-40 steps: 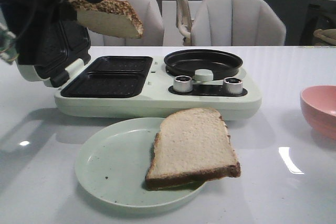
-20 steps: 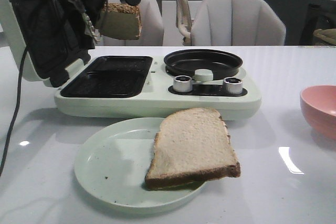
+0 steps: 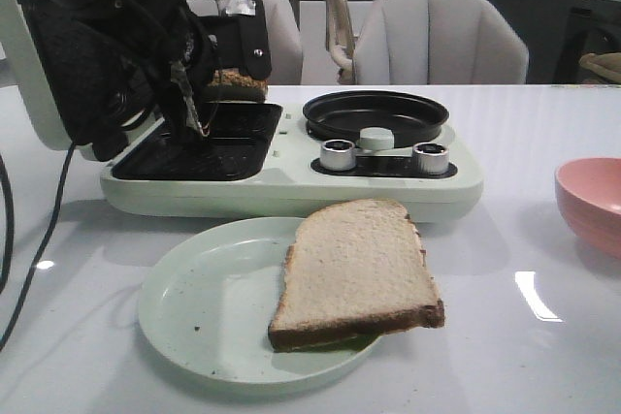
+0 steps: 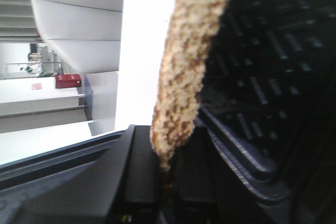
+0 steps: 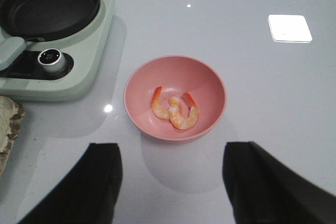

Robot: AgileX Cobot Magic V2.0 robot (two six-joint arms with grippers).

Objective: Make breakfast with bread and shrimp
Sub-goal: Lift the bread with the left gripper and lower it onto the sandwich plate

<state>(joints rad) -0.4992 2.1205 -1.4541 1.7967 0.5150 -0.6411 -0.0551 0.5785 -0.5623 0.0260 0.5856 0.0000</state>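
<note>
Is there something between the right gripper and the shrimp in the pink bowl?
Nothing visible does. The right gripper is open above bare table, and the shrimp lie uncovered in the pink bowl just ahead of it.

Front cam: low, near bench (image 3: 543, 123) level, faces forward across it. Plate (image 3: 209, 307) closest to lens, breakfast maker (image 3: 291, 176) mid-scene, chairs (image 3: 437, 41) behind.

Left wrist cam: very close-up, nearly against a bread slice (image 4: 191, 61) seen edge-on, ridged black grill plate (image 4: 273, 77) beside it. Left tool's fingers (image 4: 134, 182) fill the lower frame.

Right wrist cam: high, looks steeply down on bench, pink bowl (image 5: 175, 99) centred, right tool's fingers (image 5: 94, 182) at frame edge.

Overlap: front and right wrist share the bowl (image 3: 592, 203), round pan (image 5: 50, 3) and a knob (image 5: 51, 60). Front and left wrist share the grill plate and held slice.
</note>
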